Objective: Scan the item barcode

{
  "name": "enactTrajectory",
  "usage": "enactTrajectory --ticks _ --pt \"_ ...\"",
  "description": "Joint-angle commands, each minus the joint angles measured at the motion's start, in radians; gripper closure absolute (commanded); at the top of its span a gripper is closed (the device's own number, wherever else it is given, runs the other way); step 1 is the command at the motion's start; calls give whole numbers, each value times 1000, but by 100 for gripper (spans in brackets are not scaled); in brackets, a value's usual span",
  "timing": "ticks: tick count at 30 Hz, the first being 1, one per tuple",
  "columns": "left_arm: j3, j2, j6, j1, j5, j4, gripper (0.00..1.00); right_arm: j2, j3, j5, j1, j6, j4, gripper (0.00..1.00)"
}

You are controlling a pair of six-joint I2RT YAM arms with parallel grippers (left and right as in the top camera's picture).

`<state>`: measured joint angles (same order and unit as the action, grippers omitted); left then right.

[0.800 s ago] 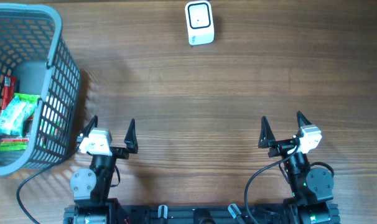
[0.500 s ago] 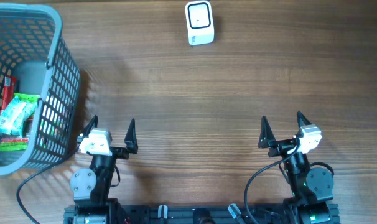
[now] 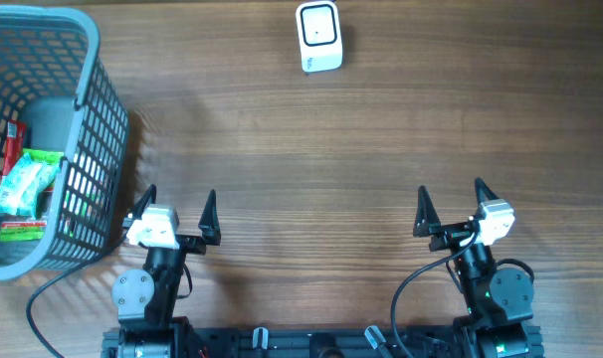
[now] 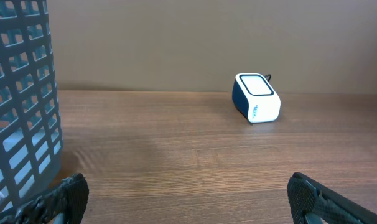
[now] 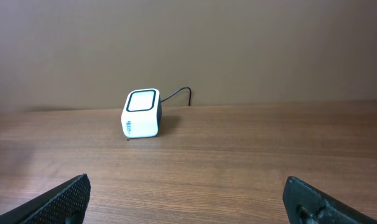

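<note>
Scanner (image 3: 318,37) well ahead of 2 spread jaws, items (image 3: 23,184) in basket (image 3: 95,149)

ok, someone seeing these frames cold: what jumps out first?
The grey mesh basket at the far left of the wooden table, with green-and-white packets inside. Next the white barcode scanner, alone at the far edge, centre. The left claw and right claw stand open and empty at the near edge.

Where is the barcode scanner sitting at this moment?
In the overhead view, the scanner stands at the far edge of the table, about midway across, well to the right of the grey basket.
</note>
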<state>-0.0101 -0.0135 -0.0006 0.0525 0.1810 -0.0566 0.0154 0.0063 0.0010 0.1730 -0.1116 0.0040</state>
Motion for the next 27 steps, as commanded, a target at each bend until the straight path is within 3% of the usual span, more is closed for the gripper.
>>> enactTrajectory --ticks 1,23,27 --pt "4 9 19 -3 8 -4 0 -2 -1 16 -5 4 4 0" --pt "5 9 19 -3 -33 -7 0 -2 -1 16 -5 4 4 0" --pt "-1 7 -20 -3 26 -10 0 -2 -1 16 -5 4 4 0"
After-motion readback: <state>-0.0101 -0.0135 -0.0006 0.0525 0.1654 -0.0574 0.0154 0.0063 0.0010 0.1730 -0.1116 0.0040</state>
